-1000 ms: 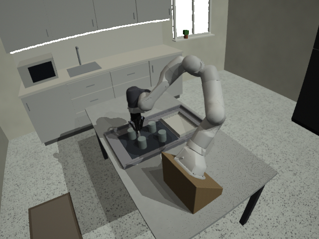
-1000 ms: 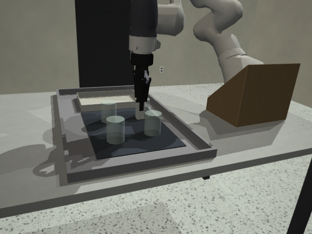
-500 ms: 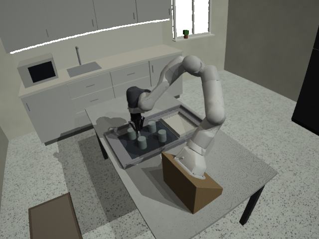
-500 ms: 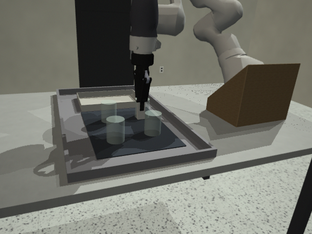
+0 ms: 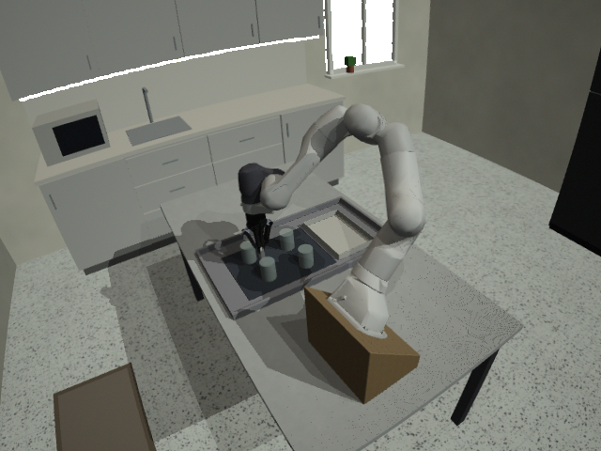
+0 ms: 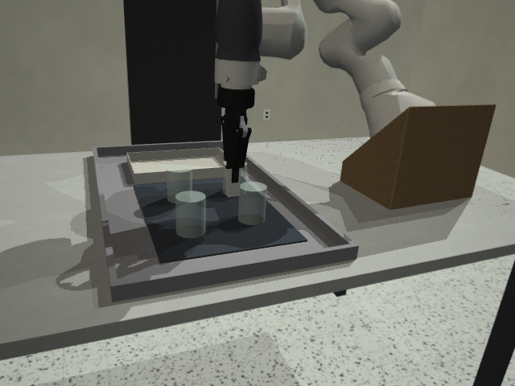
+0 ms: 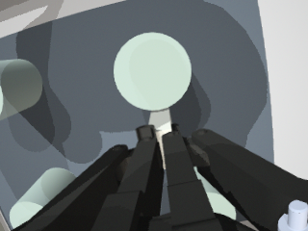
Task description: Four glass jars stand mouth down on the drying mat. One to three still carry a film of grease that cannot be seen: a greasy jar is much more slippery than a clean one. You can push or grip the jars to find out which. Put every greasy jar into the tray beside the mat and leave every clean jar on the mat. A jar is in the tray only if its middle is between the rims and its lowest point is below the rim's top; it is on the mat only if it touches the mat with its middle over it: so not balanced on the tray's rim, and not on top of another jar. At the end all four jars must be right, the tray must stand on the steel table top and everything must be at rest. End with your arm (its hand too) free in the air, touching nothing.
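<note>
Steel table top bears four jars, one tray, one hand, apparently closed on nothing.

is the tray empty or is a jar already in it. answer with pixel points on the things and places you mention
Empty: its pale floor [image 5: 334, 233] [image 6: 176, 165] shows no jar in the top view, and all four jars stand on the mat [image 5: 285, 283] [image 6: 216, 243] [image 7: 231, 72]

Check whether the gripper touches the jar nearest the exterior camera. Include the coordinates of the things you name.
Apart. The exterior view shows dark mat [image 5: 281, 272] [image 6: 236, 240] [image 7: 96, 63] between the gripper's [image 5: 262, 252] [image 6: 232, 189] [image 7: 161, 130] closed fingertips and that jar [image 5: 248, 254] [image 6: 190, 215] [image 7: 42, 192].
</note>
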You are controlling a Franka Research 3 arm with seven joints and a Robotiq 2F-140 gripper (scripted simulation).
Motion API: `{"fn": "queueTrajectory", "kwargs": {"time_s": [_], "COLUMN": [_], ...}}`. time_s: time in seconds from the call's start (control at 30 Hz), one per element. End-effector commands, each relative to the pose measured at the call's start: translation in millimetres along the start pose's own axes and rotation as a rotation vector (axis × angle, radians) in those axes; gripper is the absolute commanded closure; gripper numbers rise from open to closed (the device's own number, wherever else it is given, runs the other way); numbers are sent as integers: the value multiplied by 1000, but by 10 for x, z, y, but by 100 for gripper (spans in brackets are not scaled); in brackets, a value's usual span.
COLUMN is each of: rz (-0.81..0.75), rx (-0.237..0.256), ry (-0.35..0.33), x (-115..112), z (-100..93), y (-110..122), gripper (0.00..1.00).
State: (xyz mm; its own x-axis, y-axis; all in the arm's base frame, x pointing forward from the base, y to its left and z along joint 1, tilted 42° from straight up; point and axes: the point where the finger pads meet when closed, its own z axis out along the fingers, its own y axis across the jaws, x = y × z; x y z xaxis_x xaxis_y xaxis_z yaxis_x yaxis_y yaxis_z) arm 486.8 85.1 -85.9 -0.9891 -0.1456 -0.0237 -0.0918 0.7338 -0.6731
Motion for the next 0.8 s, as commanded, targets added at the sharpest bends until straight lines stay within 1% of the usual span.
{"fn": "queueTrajectory", "kwargs": {"time_s": [0.0,0.77], "rz": [3,3], "rx": [-1,-1], "ry": [-4,-4], "x": [1,29], "z": [-6,-6], "y": [4,4], "gripper": [100,100]}}
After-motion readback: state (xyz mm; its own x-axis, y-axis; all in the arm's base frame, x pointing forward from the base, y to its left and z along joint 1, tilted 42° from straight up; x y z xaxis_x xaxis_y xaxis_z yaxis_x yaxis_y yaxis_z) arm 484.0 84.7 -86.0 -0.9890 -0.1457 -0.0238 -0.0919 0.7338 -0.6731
